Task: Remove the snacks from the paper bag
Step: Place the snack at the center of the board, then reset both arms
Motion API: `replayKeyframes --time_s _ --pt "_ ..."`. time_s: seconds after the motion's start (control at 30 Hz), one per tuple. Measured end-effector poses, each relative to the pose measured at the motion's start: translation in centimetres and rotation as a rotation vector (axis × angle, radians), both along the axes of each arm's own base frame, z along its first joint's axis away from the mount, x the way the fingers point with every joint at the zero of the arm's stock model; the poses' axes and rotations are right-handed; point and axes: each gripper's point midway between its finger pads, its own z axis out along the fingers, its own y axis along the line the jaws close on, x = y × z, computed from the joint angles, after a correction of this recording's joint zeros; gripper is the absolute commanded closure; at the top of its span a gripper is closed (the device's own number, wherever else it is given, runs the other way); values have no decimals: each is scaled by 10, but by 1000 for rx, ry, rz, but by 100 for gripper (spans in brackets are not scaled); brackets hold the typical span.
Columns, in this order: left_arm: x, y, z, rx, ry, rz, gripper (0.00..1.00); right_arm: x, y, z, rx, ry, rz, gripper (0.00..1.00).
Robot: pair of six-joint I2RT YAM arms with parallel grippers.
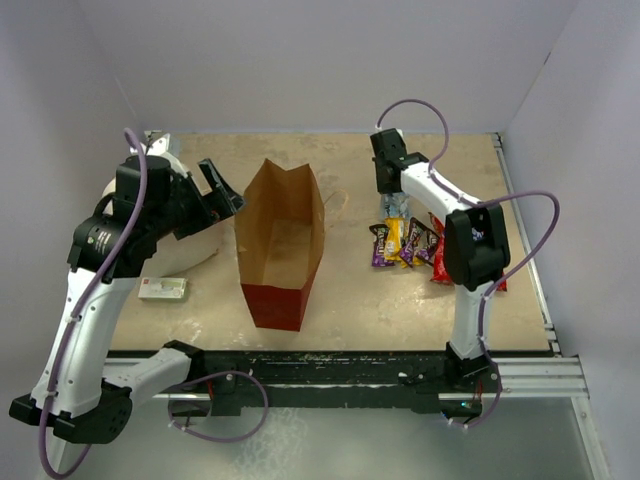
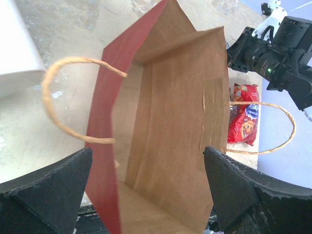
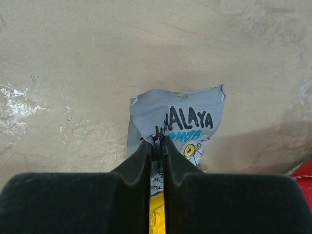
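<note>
Left pincer (image 2: 147,151) spread wide by paper bag (image 2: 165,97); right pincer (image 3: 157,142) clamps light-blue packet (image 3: 190,117).

The light-blue packet (image 3: 180,122) in the right wrist view carries black capitals reading "ALAYA" — the letters before them are partly hidden behind the right end effector (image 3: 157,143). Under that runs a shorter word in blue, too covered to read. The red cookie bag (image 2: 243,119) in the left wrist view bears blue lettering, blurred beyond reading. From above, the print on the small packets (image 1: 405,242) and the white-and-green box (image 1: 163,289) is too small to make out.
</note>
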Motion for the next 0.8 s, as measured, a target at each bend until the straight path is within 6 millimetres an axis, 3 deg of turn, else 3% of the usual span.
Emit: replayKeyframes --time_s 0.07,0.17,0.37,0.5,0.6,0.8 --pt "-1 4 5 13 -11 9 1 2 1 -10 -6 18 -1 98" --pt "-3 9 9 31 -18 26 1 -1 0 -25 -17 59 -3 87" --pt "-10 21 13 95 -25 33 1 -6 2 -25 -2 71 -2 34" --pt "-13 28 35 154 -85 10 1 -17 -1 -16 -3 97 -1 15" --pt "-12 30 55 188 -151 -18 1 -29 -1 18 28 76 11 0" --pt "-12 20 61 199 -196 -103 1 -69 9 131 204 -92 89 1"
